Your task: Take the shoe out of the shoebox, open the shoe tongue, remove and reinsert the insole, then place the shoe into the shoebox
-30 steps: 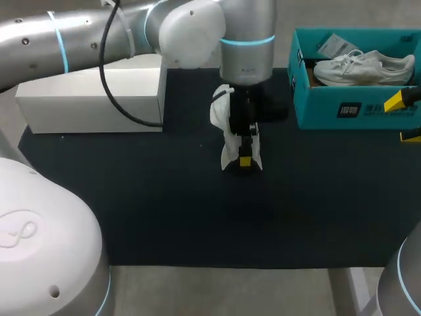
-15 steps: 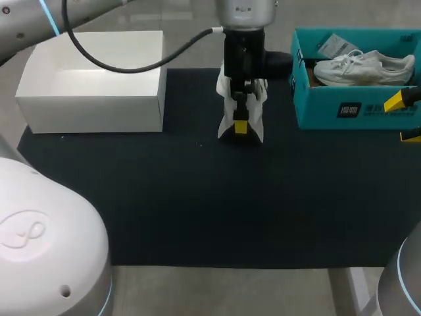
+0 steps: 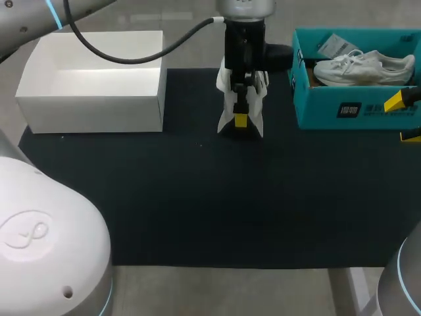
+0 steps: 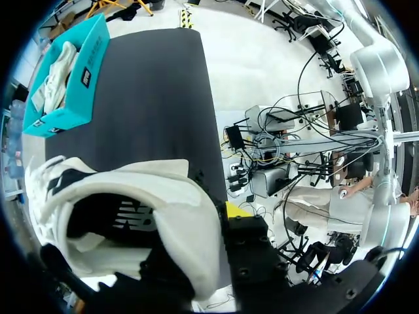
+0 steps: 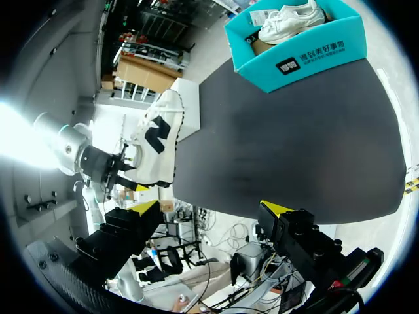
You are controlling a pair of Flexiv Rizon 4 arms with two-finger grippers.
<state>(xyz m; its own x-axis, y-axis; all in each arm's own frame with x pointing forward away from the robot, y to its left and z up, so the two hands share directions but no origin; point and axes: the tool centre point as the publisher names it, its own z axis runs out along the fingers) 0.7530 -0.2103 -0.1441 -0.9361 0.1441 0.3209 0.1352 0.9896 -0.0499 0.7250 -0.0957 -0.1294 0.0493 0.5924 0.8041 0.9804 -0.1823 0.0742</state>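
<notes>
A white shoe (image 3: pixel 241 105) with a black logo hangs sole-down over the far middle of the black mat, and my left gripper (image 3: pixel 241 120) is shut on it. In the left wrist view the shoe's opening (image 4: pixel 124 222) fills the space by the gripper, and one yellow fingertip (image 4: pixel 237 210) shows against its side. The teal shoebox (image 3: pixel 355 108) stands at the far right with a second white shoe (image 3: pixel 363 67) lying in it. Beside the box's front, at the table's right edge, my right gripper (image 3: pixel 403 118) is open and empty. The right wrist view shows its own gripper (image 5: pixel 209 209), the hanging shoe (image 5: pixel 160 140) and the shoebox (image 5: pixel 308 55).
A white open box (image 3: pixel 92 105) stands at the far left of the black mat (image 3: pixel 197 210). A paper tag (image 3: pixel 334 45) lies in the shoebox behind the second shoe.
My left arm has lifted the shoe almost straight up over the far middle of the mat. The right gripper has not moved.
</notes>
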